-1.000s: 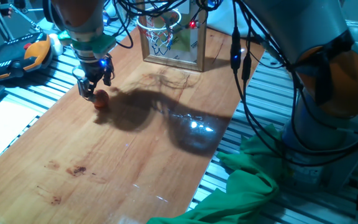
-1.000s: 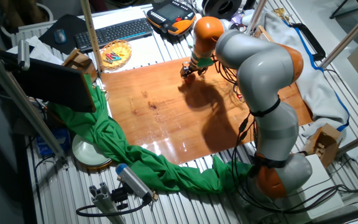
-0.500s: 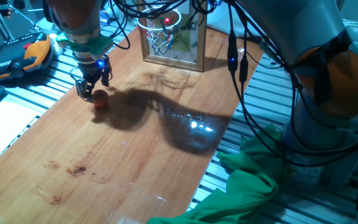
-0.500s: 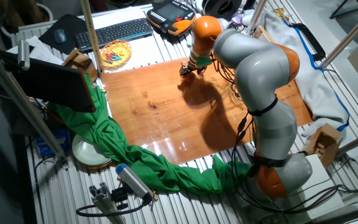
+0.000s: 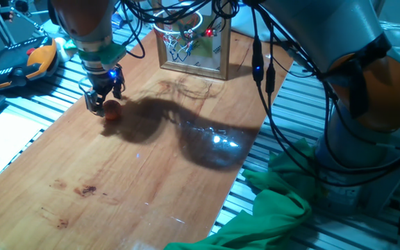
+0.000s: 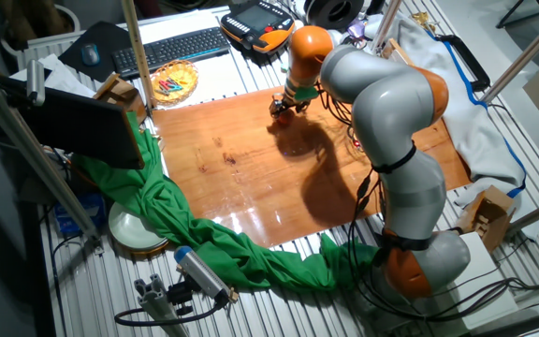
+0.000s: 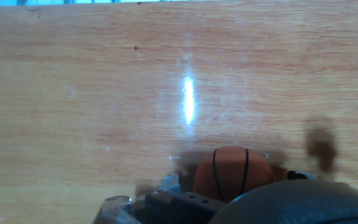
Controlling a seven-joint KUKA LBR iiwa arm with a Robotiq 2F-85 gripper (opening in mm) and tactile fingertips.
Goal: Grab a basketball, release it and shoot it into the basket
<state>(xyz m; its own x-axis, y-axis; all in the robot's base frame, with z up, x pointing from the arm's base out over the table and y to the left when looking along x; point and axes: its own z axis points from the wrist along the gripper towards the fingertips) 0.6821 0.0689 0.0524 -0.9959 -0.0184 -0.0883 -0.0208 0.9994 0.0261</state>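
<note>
The basketball (image 5: pixel 111 111) is a tiny orange ball with dark seams lying on the wooden table (image 5: pixel 151 173) at the far left. It also shows in the hand view (image 7: pixel 232 172), close against the hand's lower edge. My gripper (image 5: pixel 101 101) hangs directly over it with its fingers spread, tips beside the ball and not closed on it. In the other fixed view the gripper (image 6: pixel 282 106) hides most of the ball. The basket (image 5: pixel 178 31), with a white rim and a net on a wooden-framed backboard (image 5: pixel 203 52), stands at the table's far edge.
Black cables (image 5: pixel 262 62) hang from the arm near the backboard. A green cloth (image 5: pixel 269 201) lies off the table's right side. A teach pendant (image 5: pixel 19 62) lies to the left. A keyboard (image 6: pixel 171 47) and a small basket (image 6: pixel 173 81) lie beyond the table.
My gripper has shifted slightly left and lower, closer around the ball. The ball has stayed on the table in the same spot.
</note>
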